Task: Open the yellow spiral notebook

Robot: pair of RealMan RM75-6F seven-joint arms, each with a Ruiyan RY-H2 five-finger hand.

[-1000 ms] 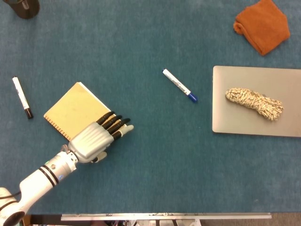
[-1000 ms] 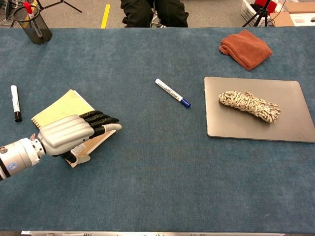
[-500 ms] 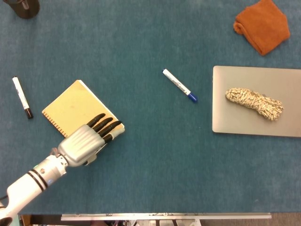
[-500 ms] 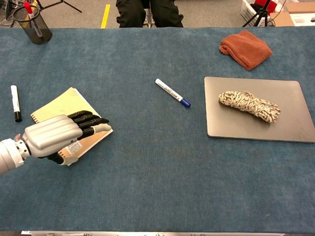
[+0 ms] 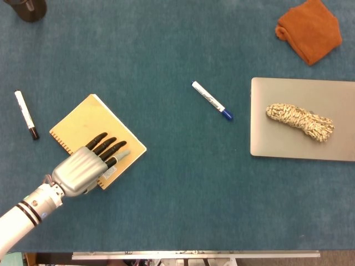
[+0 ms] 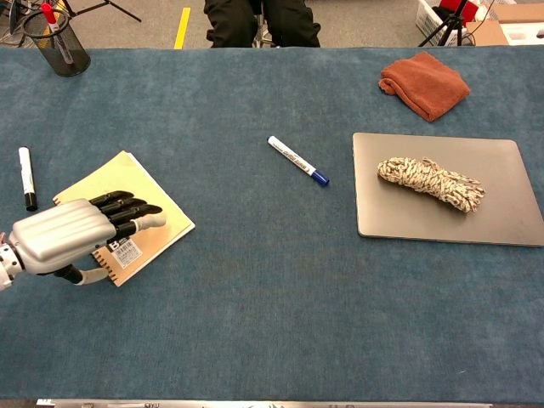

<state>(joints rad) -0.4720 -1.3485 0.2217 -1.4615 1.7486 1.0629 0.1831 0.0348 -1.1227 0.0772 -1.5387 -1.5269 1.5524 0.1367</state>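
Far left, a black-capped marker [image 5: 26,114] is lying on the blue table [image 6: 255,289], writing unreadable. Next, the left hand [image 5: 83,169] is hovering over, maybe touching, the near-left corner of the yellow spiral notebook [image 5: 91,128], holding nothing, fingers [image 6: 127,209] stretched flat and close together; cover closed. Best bet: hook fingertips under the free edge opposite the spiral and lift slowly, since it could slide. Small barcode sticker [image 6: 126,252] is showing, text illegible. Right hand is not visible.
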